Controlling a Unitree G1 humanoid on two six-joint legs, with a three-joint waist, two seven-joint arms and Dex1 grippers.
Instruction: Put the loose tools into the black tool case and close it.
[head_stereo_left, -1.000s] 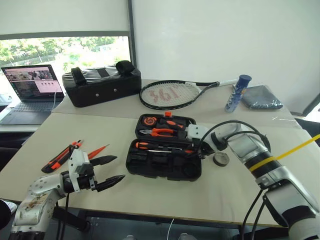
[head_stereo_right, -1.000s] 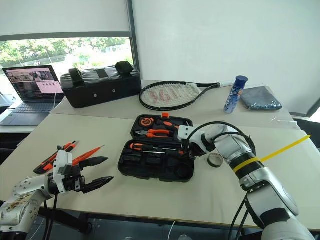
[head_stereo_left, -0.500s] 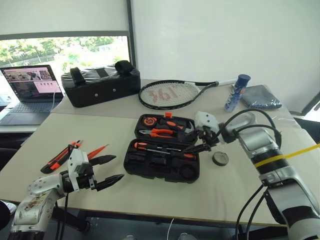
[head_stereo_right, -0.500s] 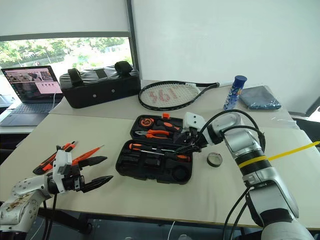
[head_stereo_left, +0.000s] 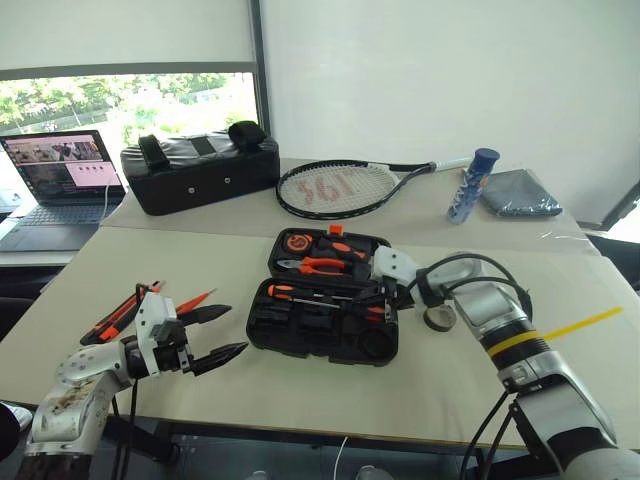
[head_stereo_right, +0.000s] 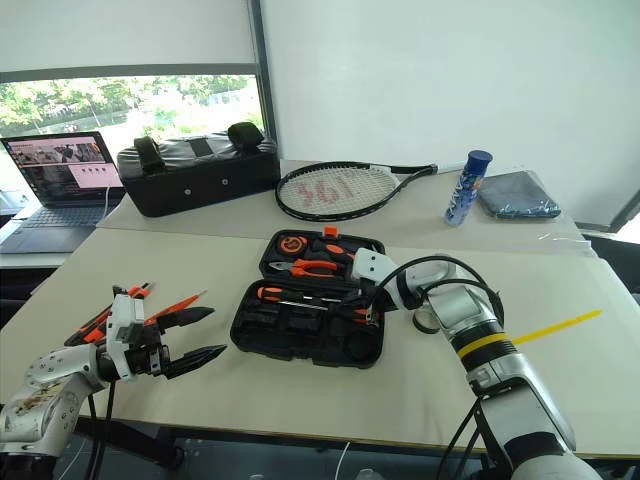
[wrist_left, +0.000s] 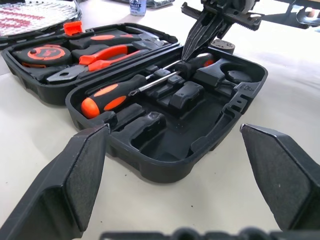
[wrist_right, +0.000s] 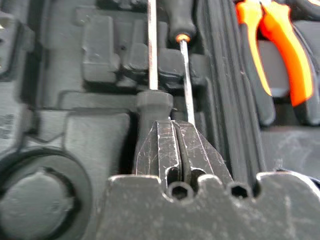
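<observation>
Two screwdrivers (head_stereo_left: 322, 295) already lie in the open black tool case (head_stereo_left: 325, 318); utility knife (head_stereo_left: 112, 320) and tape roll (head_stereo_left: 438, 319) wait on the counter (head_stereo_left: 300, 390) beside it. Left wrist view: left pincer (wrist_left: 175, 172) gapes empty. Right wrist view: right pincer (wrist_right: 175, 155) closed, pressing into the case.

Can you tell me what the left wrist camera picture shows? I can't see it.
An open black tool case lies on a pale table, with two screwdrivers in its near half and orange pliers in its far half. The right gripper, fingers shut, points down at a screwdriver handle. The left gripper's wide-open fingers frame the view.
</observation>
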